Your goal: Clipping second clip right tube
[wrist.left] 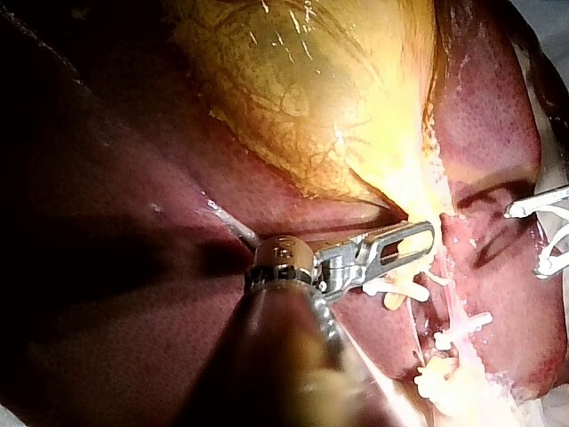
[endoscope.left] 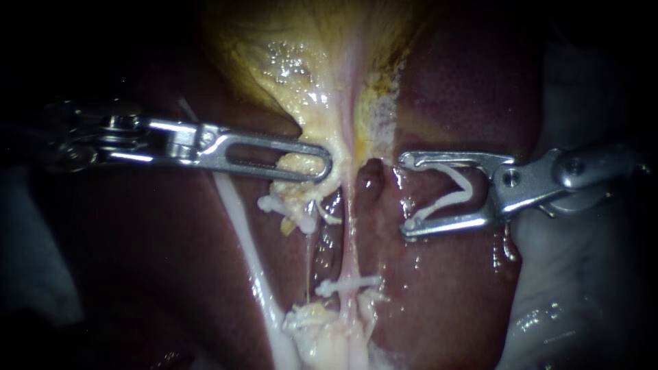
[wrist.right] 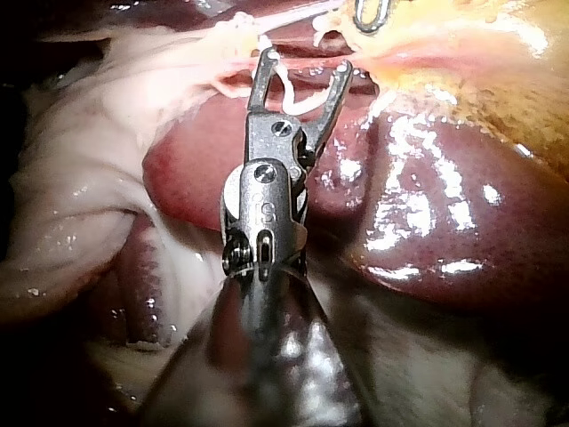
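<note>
My right instrument (endoscope.left: 406, 195) carries an open clip (endoscope.left: 445, 204) in wide-spread jaws — I'd straddle the right tube (endoscope.left: 349, 233) squarely before squeezing.

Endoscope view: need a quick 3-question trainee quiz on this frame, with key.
1. True or false: the right instrument's end effector has already closed its white clip around the right tube.
2. What is the left instrument shut on? A) the liver B) gallbladder tissue C) a loose clip
3. How many clips already sit on the right tube?

Key
1. False: the white clip is open, held beside the tube and apart from it.
2. B
3. One, the applied clip.
</note>
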Controlling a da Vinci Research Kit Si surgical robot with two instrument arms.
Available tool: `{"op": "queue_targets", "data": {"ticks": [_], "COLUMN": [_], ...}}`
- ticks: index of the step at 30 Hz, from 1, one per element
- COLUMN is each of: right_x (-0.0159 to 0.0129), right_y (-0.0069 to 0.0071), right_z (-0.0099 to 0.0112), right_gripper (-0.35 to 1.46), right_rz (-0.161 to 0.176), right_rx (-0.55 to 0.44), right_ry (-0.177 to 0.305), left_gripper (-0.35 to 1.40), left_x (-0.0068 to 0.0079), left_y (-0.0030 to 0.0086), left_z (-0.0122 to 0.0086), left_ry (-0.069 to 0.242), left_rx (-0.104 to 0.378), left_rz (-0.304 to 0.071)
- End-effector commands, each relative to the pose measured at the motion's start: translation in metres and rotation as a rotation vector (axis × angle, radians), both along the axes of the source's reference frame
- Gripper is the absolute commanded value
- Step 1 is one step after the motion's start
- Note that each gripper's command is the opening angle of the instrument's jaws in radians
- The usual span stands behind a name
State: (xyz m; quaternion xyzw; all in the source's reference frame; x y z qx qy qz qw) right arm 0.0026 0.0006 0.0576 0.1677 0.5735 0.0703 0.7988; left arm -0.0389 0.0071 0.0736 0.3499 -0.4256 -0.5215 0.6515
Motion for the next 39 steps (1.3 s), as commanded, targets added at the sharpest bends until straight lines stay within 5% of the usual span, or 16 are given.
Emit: {"op": "queue_targets", "data": {"ticks": [1, 14, 18, 27, 39], "right_x": [0.0000, 0.0003, 0.0009, 0.0036, 0.0095], "right_y": [0.0000, -0.0003, -0.0009, -0.0044, -0.0080], "right_z": [0.0000, 0.0001, 0.0004, 0.0037, 0.0077], "right_gripper": [0.50, 0.50, 0.50, 0.47, 0.46], "right_rz": [0.000, -0.008, -0.008, 0.024, 0.009], "right_rx": [0.000, 0.003, 0.030, 0.276, 0.448], "right_ry": [0.000, 0.006, 0.006, -0.032, -0.071], "left_gripper": [-0.35, -0.35, -0.35, -0.35, -0.35], "left_x": [0.0001, 0.0051, 0.0052, 0.0052, 0.0052], "left_y": [0.0000, 0.0013, 0.0014, 0.0013, 0.0013], "left_z": [-0.0002, -0.0059, -0.0060, -0.0059, -0.0060], "left_ry": [-0.001, 0.003, 0.002, 0.003, 0.003], "left_rx": [0.000, 0.015, 0.014, 0.013, 0.014], "left_rz": [0.001, -0.020, -0.024, -0.024, -0.024]}}
